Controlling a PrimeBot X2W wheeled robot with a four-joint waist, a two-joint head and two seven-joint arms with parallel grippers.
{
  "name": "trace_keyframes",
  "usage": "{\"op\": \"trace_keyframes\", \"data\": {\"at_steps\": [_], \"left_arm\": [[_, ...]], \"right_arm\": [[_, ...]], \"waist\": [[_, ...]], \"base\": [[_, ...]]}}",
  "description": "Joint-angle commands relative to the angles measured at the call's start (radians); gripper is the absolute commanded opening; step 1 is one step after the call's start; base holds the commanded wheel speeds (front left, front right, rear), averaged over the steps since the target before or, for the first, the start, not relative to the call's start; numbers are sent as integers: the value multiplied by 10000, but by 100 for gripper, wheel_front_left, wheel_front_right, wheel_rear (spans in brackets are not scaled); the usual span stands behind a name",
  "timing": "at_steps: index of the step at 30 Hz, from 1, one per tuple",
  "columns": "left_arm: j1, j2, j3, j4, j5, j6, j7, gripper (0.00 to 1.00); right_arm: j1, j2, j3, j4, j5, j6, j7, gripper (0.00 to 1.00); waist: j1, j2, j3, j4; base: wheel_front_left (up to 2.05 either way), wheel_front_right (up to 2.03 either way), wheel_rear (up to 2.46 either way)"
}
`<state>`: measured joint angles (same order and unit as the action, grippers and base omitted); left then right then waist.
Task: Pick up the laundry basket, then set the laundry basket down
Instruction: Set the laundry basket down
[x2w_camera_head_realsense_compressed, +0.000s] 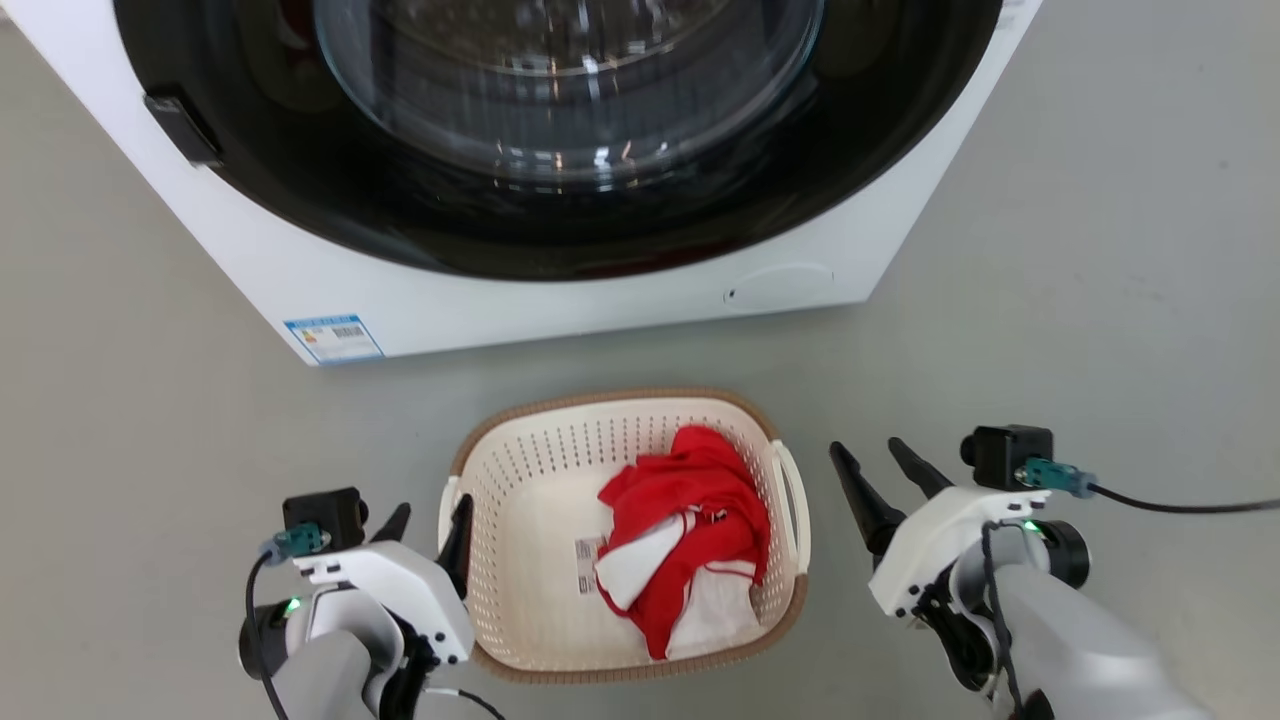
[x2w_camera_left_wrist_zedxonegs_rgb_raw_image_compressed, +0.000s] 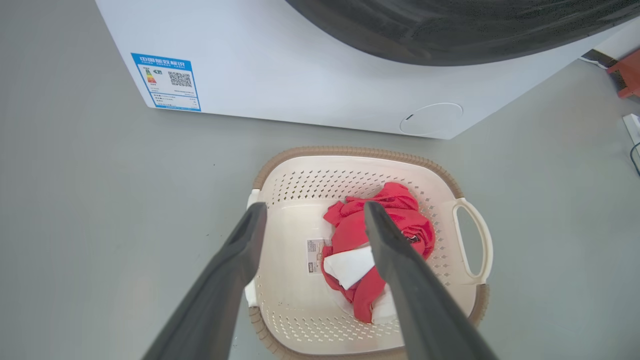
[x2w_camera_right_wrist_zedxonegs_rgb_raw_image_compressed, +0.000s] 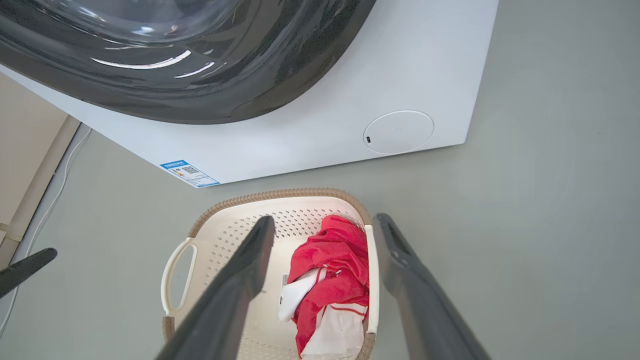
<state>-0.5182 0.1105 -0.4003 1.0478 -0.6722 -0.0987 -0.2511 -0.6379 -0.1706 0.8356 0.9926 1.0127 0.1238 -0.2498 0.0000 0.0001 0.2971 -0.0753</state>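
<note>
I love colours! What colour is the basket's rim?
Tan basket rim, woven pattern; best in left wrist view.

Bright, even light throughout, with soft shadows. Glare streaks the washing machine door glass (x2w_camera_head_realsense_compressed: 570, 90). Wrist views bend at their edges.

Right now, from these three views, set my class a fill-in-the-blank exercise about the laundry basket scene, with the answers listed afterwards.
1. The laundry basket stands on the grey floor in front of a white ____.
2. The garment inside it is white and ____.
3. The basket has ____ white side handles.
4. The left gripper and the right gripper both have jaws that are ____.
Answers: washing machine; red; two; open.
</note>
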Motion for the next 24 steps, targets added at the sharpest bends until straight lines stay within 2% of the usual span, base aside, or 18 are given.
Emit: {"op": "trace_keyframes", "data": {"at_steps": [1,15,24], "left_arm": [[271,183,424,-405,225,-111,-107,100],[1970,-102,1701,-3317,1660,-216,-107,100],[2721,-358,2198,-5321,2257,-243,-107,100]], "right_arm": [[476,-69,-355,-356,-435,69,-120,100],[2765,-225,-3966,-2833,-3414,69,-120,100],[3748,140,-5355,-4386,-4299,69,-120,100]], "waist": [[0,-1,-444,72],[0,-1,-1846,423],[0,-1,-2284,495]], "base": [[0,0,0],[0,0,0],[0,0,0]]}}
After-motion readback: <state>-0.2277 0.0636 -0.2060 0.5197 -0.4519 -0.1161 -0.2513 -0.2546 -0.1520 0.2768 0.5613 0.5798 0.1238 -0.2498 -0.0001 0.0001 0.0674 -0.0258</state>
